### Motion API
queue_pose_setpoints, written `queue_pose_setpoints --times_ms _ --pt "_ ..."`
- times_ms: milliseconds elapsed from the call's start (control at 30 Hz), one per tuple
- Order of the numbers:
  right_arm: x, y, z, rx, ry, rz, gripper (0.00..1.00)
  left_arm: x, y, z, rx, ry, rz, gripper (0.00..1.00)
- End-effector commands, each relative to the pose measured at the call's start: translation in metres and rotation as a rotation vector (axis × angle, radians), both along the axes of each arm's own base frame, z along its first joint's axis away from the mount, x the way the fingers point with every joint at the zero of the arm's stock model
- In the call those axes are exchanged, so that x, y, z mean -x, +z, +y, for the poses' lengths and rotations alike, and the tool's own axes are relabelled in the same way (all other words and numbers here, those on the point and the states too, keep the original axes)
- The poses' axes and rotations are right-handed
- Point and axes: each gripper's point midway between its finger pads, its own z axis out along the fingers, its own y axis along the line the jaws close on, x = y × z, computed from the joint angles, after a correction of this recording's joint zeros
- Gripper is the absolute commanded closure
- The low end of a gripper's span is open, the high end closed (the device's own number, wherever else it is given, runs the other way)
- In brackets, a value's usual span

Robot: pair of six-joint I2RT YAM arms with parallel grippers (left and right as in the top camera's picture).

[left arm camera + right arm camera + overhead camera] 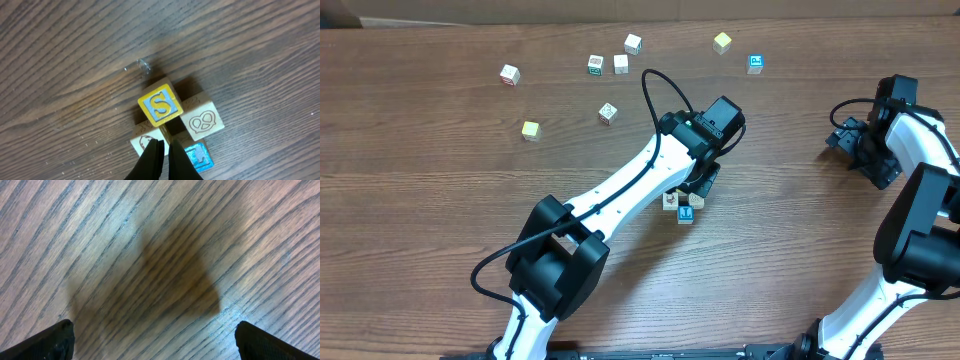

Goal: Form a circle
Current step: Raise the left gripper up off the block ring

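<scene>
Left gripper (164,150) closed tight, empty, tips above the cubes; right gripper (155,341) spread wide, empty, above table (165,240).

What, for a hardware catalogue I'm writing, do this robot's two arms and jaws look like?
Both match: the left arm and right arm have white link shells between bulky black joint housings, ending in black wrists and slim black jaws. A thin black cable loops loosely along the left arm. No markings are readable.
</scene>
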Motion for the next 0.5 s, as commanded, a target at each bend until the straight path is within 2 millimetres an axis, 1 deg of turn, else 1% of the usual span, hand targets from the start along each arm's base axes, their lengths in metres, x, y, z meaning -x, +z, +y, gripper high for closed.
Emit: queue_pose_setpoints --times_ms 0,267,400,467 --pt "-0.002 0.01 0.0 0.011 -0.002 -0.025 0.0 -0.005 0.002 0.002 -0.023 0.019 -0.028 0.96" --pt "-0.002 0.01 0.0 0.011 -0.002 -0.025 0.0 -0.019 0.004 0.009 -0.024 0.076 -0.067 0.96" --pt "-0.002 0.01 0.0 0.011 -0.002 -0.025 0.0 -0.033 0.005 0.018 0.0 0.143 -0.082 0.96" --pt "-0.002 0.01 0.0 0.011 -0.002 -0.025 0.0 -0.043 0.006 0.027 0.013 0.201 -0.086 0.96"
